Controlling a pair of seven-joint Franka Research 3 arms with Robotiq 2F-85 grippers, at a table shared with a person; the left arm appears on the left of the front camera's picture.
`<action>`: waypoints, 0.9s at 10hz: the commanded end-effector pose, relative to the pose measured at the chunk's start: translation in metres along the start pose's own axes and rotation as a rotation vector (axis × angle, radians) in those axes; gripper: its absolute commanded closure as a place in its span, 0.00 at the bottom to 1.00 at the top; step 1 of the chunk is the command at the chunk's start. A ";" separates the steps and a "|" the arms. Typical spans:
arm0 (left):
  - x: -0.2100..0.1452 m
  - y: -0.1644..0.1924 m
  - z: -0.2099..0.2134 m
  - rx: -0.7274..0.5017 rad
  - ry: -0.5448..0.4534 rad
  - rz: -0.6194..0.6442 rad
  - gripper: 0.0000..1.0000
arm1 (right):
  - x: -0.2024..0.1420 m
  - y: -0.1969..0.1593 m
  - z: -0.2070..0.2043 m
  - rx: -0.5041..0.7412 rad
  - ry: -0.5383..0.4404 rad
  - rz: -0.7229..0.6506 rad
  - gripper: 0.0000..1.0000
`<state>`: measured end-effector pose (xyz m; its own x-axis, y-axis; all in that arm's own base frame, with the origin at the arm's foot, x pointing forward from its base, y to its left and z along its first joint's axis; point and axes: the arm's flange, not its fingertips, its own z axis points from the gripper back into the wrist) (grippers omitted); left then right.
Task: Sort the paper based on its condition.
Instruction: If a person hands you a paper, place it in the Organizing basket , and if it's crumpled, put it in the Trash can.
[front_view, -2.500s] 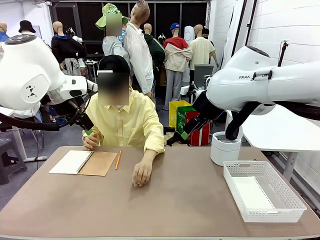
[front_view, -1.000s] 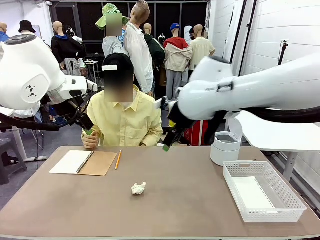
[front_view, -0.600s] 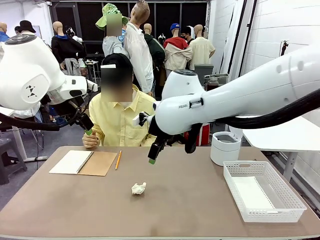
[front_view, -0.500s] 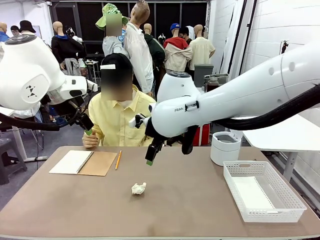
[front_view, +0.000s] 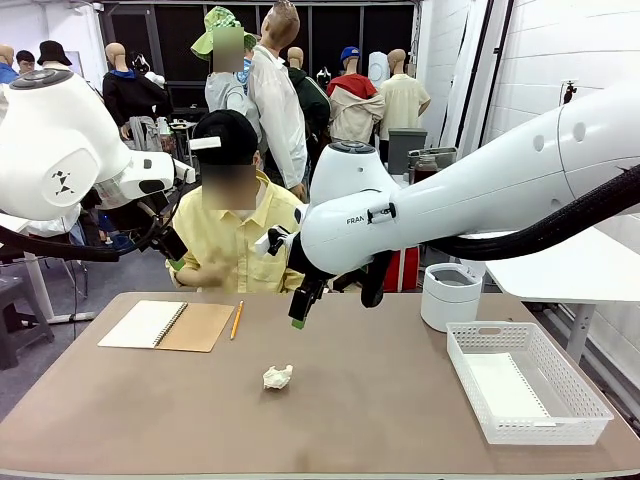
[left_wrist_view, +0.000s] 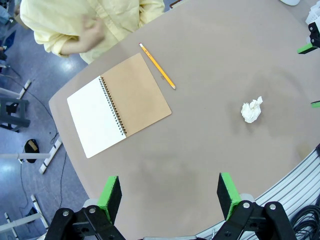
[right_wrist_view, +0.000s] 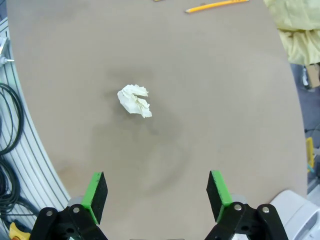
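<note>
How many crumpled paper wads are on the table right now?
1. The paper wad lies alone near the table's middle, in front of the notebook and pencil. The basket at the right holds flat paper.

Crumpled paper (front_view: 277, 377), apparently untouched, mid-table (front_view: 380, 410)
</note>
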<state>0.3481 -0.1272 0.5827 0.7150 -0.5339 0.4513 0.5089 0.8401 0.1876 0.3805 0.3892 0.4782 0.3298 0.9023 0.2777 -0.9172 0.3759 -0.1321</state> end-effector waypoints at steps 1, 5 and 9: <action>0.000 0.001 0.000 -0.001 -0.006 -0.002 0.00 | -0.003 0.000 -0.002 0.013 -0.006 0.007 0.00; 0.000 0.001 0.000 -0.001 -0.006 -0.002 0.00 | 0.025 -0.002 -0.046 0.016 0.023 0.147 0.00; 0.000 0.001 0.000 -0.001 -0.006 -0.002 0.00 | 0.045 0.002 -0.100 0.118 0.086 0.273 0.00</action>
<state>0.3480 -0.1274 0.5828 0.7148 -0.5342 0.4513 0.5091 0.8400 0.1878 0.4062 0.4450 0.3938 0.1185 0.9736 0.1949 -0.9875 0.1361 -0.0796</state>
